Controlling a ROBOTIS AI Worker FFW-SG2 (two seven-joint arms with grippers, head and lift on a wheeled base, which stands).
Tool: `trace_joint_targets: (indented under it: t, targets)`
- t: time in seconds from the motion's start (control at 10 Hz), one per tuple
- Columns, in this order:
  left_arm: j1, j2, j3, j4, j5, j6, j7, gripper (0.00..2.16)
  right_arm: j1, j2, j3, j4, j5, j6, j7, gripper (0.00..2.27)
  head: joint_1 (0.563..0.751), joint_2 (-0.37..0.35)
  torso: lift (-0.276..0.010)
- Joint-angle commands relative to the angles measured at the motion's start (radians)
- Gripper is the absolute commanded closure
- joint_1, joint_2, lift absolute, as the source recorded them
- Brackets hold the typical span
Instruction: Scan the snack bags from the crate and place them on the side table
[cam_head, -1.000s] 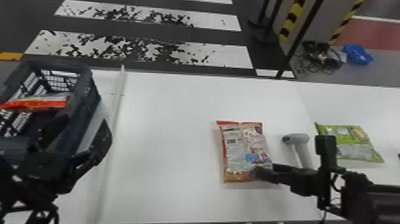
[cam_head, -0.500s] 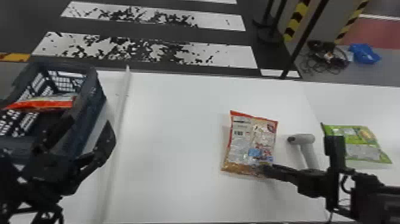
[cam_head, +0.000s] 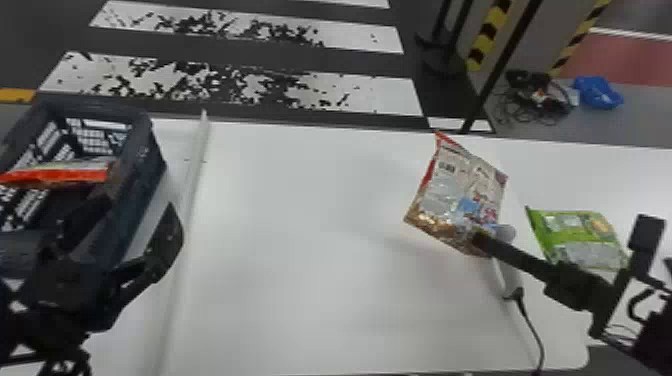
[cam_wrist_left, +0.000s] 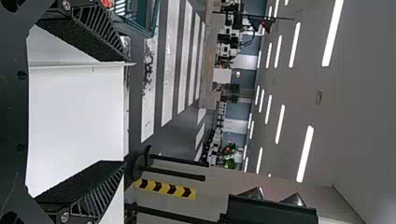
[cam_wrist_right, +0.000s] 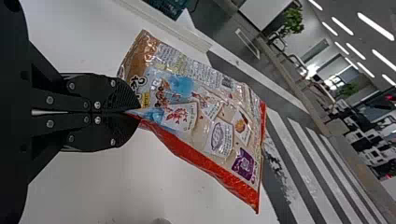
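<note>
Right gripper pinches bag by its edge, near scanner | left gripper wide | you'd best clear the scanner, then lower flat beside green bag

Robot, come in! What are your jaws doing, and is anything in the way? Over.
Right jaws shut on red-edged snack bag, over white table. Left jaws open, empty, beside crate. Scanner partly behind held bag, maybe in the way.

This looks like an indoor lab or test hall: a plain white desk, crosswalk stripes across dark flooring, black-and-yellow hazard tape, rows of ceiling strip lights, a leafy plant farther off.
</note>
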Motion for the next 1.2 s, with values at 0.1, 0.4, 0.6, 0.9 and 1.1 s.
trace_joint_targets:
  t: [0.1,0.4,0.6,0.9,1.1]
  targets:
    - [0.005,-0.006,-0.001,-0.004,0.000,0.003,0.000,0.09,-0.057,0.003,-0.164,0.050,-0.076,-0.043,-0.091,2.22,0.695,-0.208,-0.094]
    - [0.008,-0.006,-0.004,-0.007,-0.002,0.003,0.000,0.09,-0.089,-0.031,-0.244,0.188,-0.160,-0.227,-0.259,2.22,0.695,-0.350,-0.094]
    - [0.019,-0.006,-0.004,-0.014,0.000,0.000,0.000,0.09,-0.123,-0.071,-0.232,0.331,-0.171,-0.322,-0.373,2.21,0.695,-0.350,-0.094]
    - [0.029,-0.006,-0.002,-0.020,0.003,-0.009,-0.003,0.09,-0.189,-0.121,-0.156,0.561,-0.131,-0.457,-0.482,2.03,0.695,-0.350,-0.094]
    - [0.034,-0.006,-0.002,-0.020,0.005,-0.012,-0.006,0.09,-0.215,-0.143,-0.120,0.630,-0.088,-0.469,-0.522,0.40,0.695,-0.350,-0.094]
